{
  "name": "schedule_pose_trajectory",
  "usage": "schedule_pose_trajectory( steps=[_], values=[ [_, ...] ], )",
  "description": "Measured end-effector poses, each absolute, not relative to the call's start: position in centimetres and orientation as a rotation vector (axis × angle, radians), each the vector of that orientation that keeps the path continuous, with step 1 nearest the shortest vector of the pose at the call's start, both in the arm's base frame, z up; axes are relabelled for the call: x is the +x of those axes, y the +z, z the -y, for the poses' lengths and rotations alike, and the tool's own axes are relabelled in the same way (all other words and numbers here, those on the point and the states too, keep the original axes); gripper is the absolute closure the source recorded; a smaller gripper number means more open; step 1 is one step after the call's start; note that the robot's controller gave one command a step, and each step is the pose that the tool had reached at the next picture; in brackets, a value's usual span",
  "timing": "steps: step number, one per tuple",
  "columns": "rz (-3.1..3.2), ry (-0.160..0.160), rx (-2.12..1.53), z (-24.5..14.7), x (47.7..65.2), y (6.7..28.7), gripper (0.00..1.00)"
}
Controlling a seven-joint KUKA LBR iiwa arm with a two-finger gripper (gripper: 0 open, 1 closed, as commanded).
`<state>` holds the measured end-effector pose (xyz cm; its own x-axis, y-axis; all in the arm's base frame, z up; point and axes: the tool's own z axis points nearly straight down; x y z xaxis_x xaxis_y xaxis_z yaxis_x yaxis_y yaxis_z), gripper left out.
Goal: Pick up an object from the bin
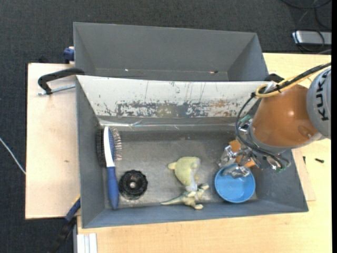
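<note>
Brush (109, 162) left, bowl (235, 187) right, dinosaur (186, 198) between

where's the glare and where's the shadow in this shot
Camera view: the bin's back wall glares pale, and the floor under it lies in shade; the gripper, over the blue bowl, is dim under the orange cover; the black cap is dark against the floor.
</note>
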<state>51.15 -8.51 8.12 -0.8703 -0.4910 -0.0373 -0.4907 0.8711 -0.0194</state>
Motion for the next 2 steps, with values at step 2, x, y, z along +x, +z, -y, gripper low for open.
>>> schedule_pose_trajectory(
  steps=[2],
  values=[
    [-3.030, -0.005, -0.790, 8.4, 51.8, 20.0, 1.00]
  ],
)
